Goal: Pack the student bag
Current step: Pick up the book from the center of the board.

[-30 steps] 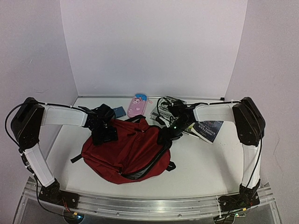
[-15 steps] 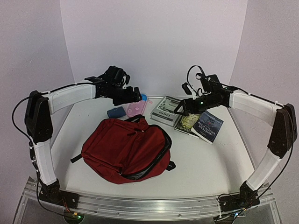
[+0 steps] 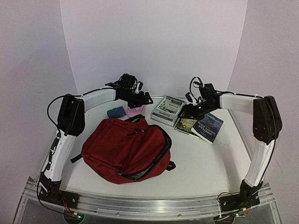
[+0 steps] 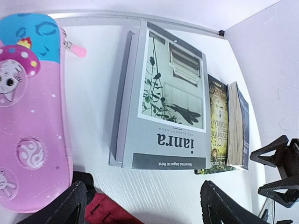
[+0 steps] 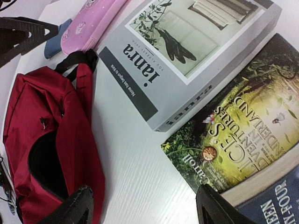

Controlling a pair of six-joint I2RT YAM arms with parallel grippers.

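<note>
Both arms have dropped toward the worktop's (image 3: 205, 163) far edge: left claw (image 3: 138, 99) spread above the pencil case (image 3: 135, 111), right claw (image 3: 186, 110) spread above the books (image 3: 187, 122). The student bag (image 3: 126, 149) lies centre-left, with open room at the near-right corner.

Bag (image 3: 126, 149): dark red, grey lining at opening, black straps. Pencil case (image 4: 28, 116): pink w/ blue end, cartoon face, pale swirl badges. Grey book (image 4: 163, 107): b/w plant photo, dark title band w/ white text. Green book (image 5: 243, 130): green-yellow cover, gold lettering. Blue book (image 3: 209, 126): dark blue. Tabletop (image 3: 205, 163): white.
</note>
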